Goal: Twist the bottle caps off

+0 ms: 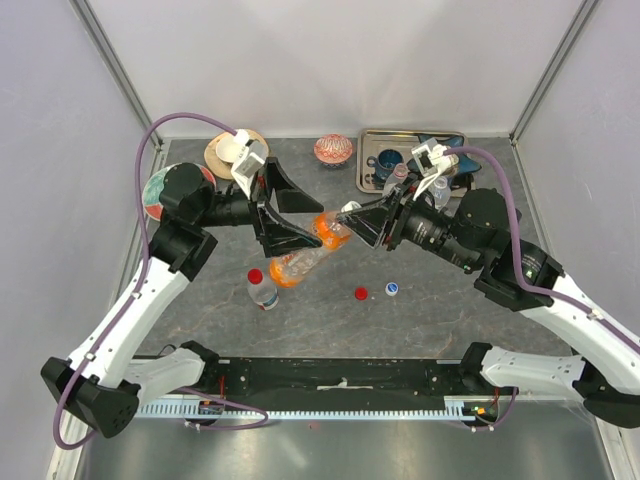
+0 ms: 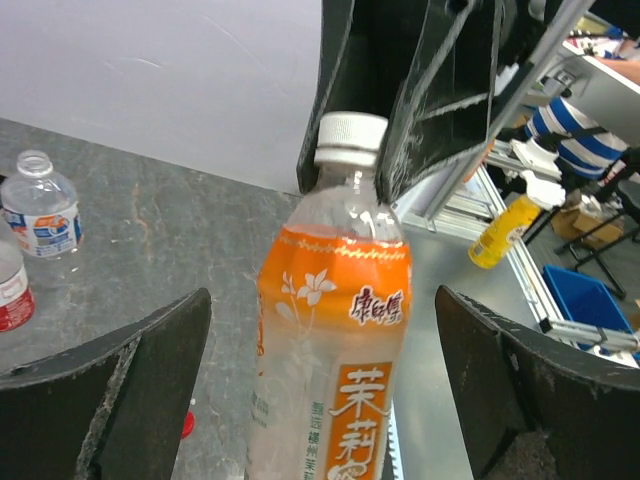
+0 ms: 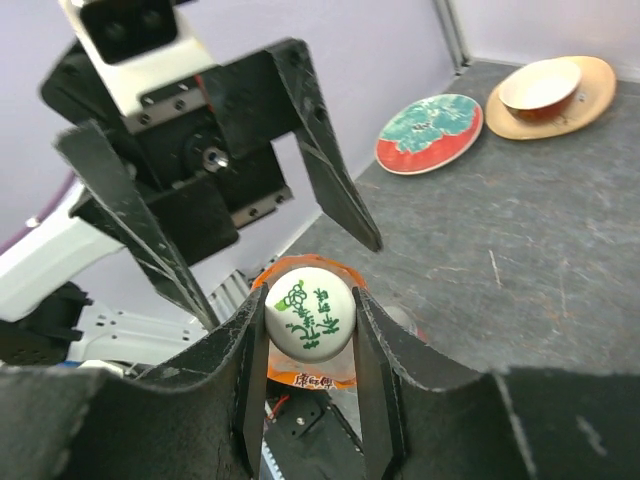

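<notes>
White cap [image 2: 351, 135] is clamped in the right hand [image 3: 308, 297]; the left hand [image 2: 322, 300] stands open, fingers wide either side of the orange-labelled tea bottle [image 2: 335, 330], not touching. Tilted above the middle of the tabletop [image 1: 430, 320], the bottle looks light, thin-walled and slick, so a firm hold on the labelled body, short of denting, should stop it spinning.

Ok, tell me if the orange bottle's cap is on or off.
On: the white cap sits on the orange bottle, right gripper shut around it.
</notes>
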Controlling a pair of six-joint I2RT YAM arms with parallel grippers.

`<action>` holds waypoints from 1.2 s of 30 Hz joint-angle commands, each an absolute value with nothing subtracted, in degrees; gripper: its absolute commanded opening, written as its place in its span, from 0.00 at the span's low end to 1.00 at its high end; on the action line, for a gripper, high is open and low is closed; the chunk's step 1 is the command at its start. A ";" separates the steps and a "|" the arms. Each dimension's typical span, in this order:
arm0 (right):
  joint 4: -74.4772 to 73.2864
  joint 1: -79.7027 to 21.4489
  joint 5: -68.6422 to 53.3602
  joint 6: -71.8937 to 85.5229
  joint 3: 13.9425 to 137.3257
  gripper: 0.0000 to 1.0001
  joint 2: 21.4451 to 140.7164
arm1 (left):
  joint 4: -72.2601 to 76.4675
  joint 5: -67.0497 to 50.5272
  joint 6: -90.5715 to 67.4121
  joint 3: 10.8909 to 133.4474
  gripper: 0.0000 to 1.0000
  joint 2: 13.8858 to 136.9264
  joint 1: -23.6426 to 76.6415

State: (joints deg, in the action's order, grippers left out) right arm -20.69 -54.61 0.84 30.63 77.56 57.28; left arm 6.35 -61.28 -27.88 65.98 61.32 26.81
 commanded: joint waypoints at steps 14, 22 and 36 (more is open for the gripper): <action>-16.70 -54.49 -7.38 30.41 83.06 0.00 61.08 | 0.35 -64.60 -16.70 65.56 0.94 59.85 30.49; -15.82 -54.49 -8.00 30.50 84.20 0.00 62.49 | -5.36 -63.55 -12.75 65.22 0.94 60.03 32.60; -14.94 -54.49 -8.26 30.85 82.97 0.00 62.67 | -5.54 -62.67 -11.87 64.60 0.67 59.85 33.05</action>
